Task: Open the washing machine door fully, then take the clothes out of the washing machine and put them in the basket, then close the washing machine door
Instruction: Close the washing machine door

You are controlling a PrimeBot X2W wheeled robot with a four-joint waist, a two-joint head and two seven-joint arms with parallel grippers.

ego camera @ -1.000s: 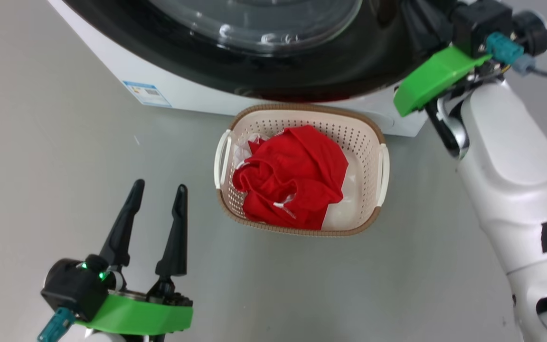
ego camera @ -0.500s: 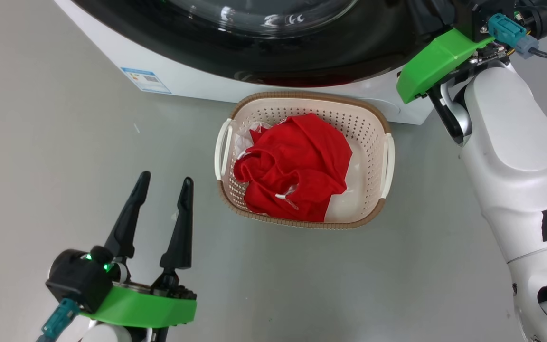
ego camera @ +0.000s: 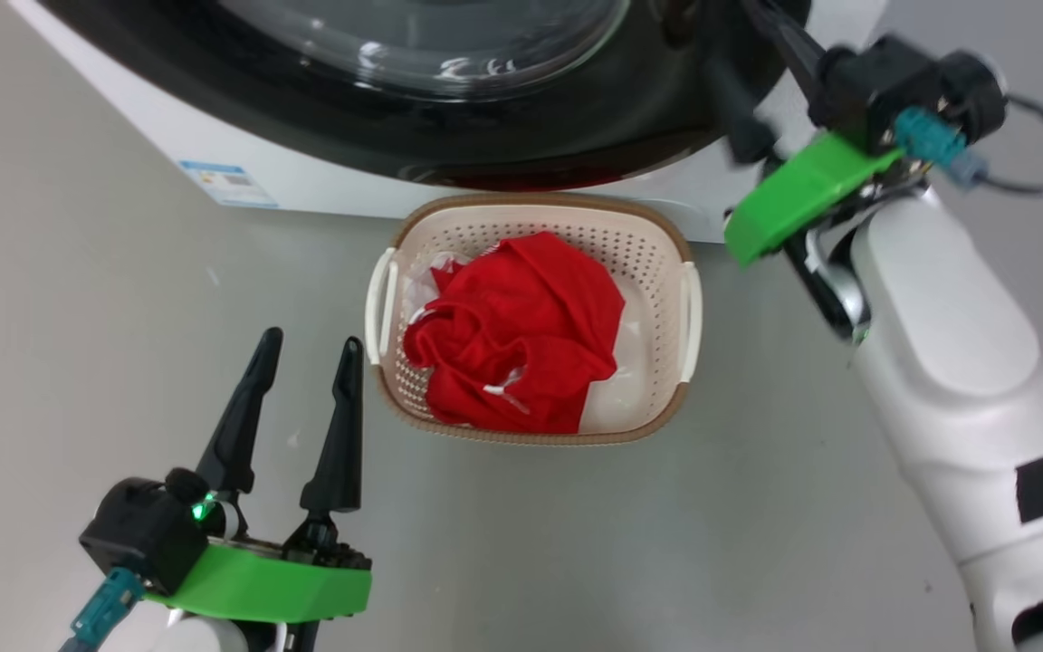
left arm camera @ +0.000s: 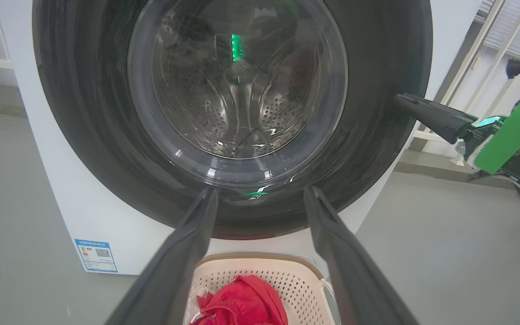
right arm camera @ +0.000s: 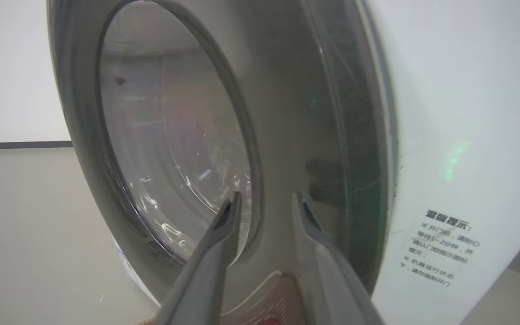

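Round black-rimmed glass washing machine door (left arm camera: 368, 135) shut ahead of parted, empty right claw (right arm camera: 266, 198), at rim edge; left claw (ego camera: 310, 342) spread

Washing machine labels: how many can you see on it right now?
2. A blue label low on the washing machine's front, left of the basket; a label of dark printed text off to the side of the door. More may be hidden on other faces.

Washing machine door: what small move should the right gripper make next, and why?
Probably back the right gripper away from the washing machine door: the door looks flush with the washing machine, the jaws stand apart on nothing, and the clothes lie in the basket.
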